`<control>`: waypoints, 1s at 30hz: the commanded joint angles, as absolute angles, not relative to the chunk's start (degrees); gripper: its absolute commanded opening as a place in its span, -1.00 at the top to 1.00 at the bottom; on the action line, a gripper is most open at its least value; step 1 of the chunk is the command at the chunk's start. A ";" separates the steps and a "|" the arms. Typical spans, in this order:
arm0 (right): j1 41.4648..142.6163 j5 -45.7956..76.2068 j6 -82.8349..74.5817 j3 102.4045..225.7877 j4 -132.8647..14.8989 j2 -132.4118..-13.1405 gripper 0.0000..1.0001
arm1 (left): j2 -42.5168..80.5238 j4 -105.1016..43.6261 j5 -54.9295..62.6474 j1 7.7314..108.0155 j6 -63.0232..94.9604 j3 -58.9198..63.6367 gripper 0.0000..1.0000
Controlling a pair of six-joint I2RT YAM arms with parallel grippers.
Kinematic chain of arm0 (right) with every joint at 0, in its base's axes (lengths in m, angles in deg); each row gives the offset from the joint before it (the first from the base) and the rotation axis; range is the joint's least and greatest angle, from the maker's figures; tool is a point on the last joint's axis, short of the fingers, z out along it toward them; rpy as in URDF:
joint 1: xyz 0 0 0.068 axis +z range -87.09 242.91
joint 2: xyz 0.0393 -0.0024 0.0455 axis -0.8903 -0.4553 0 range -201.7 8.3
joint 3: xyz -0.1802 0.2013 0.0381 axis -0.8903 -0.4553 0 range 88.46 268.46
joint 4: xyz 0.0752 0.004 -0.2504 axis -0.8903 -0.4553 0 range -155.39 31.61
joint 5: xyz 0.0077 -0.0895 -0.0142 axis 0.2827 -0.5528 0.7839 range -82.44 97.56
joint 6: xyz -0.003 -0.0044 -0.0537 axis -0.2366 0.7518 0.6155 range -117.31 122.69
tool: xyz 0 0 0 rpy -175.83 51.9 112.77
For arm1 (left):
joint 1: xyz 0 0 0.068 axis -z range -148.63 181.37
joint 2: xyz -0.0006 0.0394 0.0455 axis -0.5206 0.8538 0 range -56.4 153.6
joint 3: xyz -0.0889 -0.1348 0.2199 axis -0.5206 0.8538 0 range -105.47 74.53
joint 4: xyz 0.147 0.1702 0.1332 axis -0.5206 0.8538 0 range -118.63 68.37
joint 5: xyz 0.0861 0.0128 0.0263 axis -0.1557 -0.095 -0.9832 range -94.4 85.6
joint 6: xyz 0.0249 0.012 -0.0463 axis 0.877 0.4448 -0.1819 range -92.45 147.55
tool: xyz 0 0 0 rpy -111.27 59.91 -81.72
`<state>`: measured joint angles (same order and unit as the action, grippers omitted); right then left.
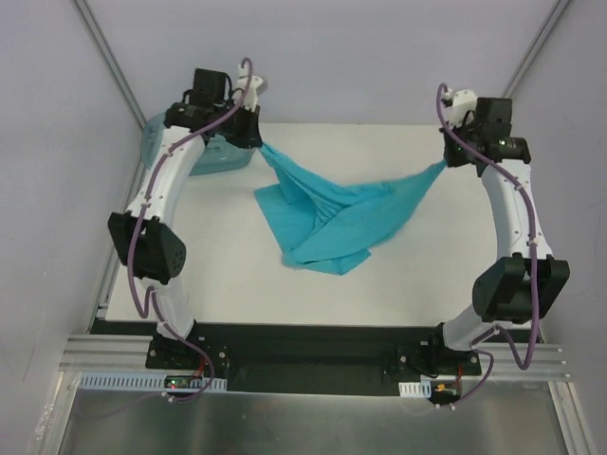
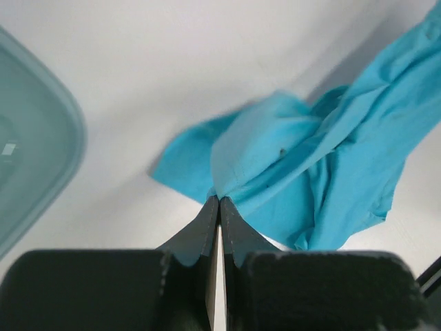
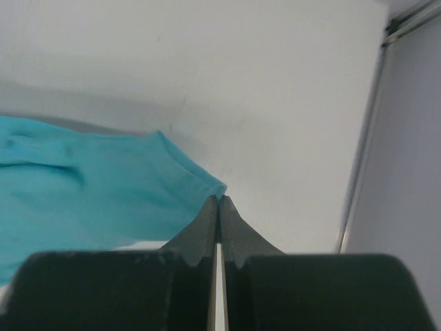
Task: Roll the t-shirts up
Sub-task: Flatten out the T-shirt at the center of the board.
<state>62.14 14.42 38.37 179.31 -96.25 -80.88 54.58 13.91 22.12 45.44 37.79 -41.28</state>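
The teal t-shirt (image 1: 327, 216) hangs stretched between my two grippers above the white table, its crumpled middle sagging down to the surface. My left gripper (image 1: 260, 142) is shut on one end of the t-shirt (image 2: 289, 165) at the back left; its fingertips (image 2: 219, 200) pinch a bunch of cloth. My right gripper (image 1: 445, 163) is shut on the other end at the back right, pinching a hemmed corner of the t-shirt (image 3: 103, 186) at its tips (image 3: 218, 199).
A translucent blue-green plastic tub (image 1: 204, 152) stands at the back left under the left arm, and shows in the left wrist view (image 2: 31, 138). The white table (image 1: 379, 275) ends at grey walls with a metal frame post (image 3: 362, 158) close to the right gripper.
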 commanded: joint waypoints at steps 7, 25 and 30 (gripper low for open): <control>59.05 16.61 35.20 199.12 -92.84 -74.43 0.99 | 39.05 16.01 22.49 38.23 41.00 -48.60 1.00; 62.83 14.15 40.66 218.25 -111.03 -48.30 0.99 | 6.19 14.26 21.88 34.98 38.80 -44.56 1.00; 60.11 15.39 39.96 224.59 -112.44 -44.61 0.99 | 1.26 14.26 21.70 34.28 39.68 -45.88 1.00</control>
